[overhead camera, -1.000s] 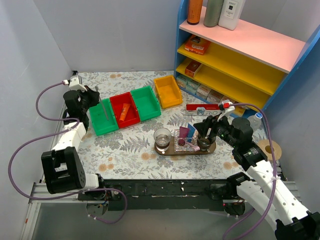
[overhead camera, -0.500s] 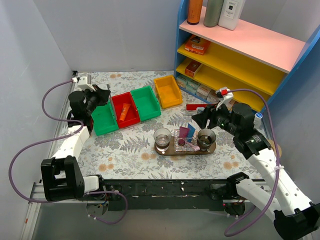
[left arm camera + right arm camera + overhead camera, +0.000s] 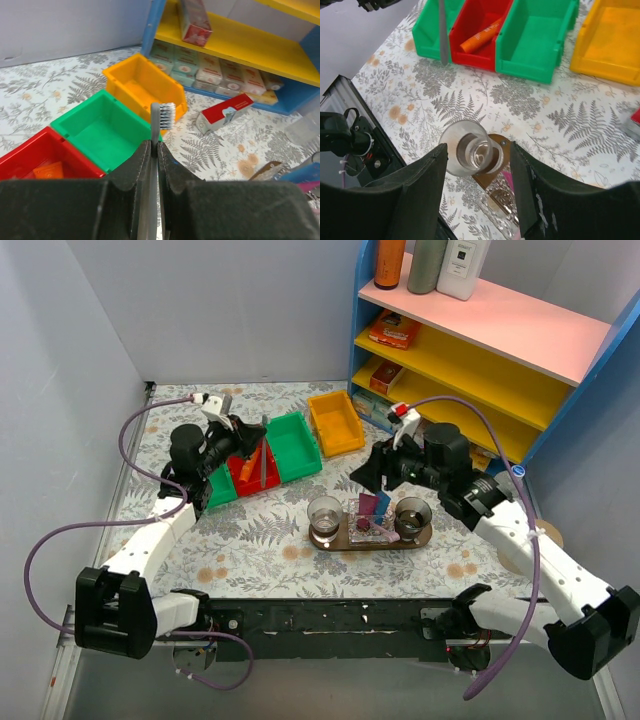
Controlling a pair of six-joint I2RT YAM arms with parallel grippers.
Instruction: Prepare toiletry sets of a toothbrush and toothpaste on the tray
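My left gripper (image 3: 154, 150) is clamped tight on a grey toothbrush (image 3: 162, 114), bristles pointing away from me. My right gripper (image 3: 478, 162) hangs partly open and empty above the tray (image 3: 343, 543), where pink toothpaste (image 3: 368, 504) sits beside a cup (image 3: 470, 149). Since I grip the brush near its head, its long handle may swing and miss that cup.

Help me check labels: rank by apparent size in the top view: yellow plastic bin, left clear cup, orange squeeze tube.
Largest to smallest:
yellow plastic bin
left clear cup
orange squeeze tube, partly hidden
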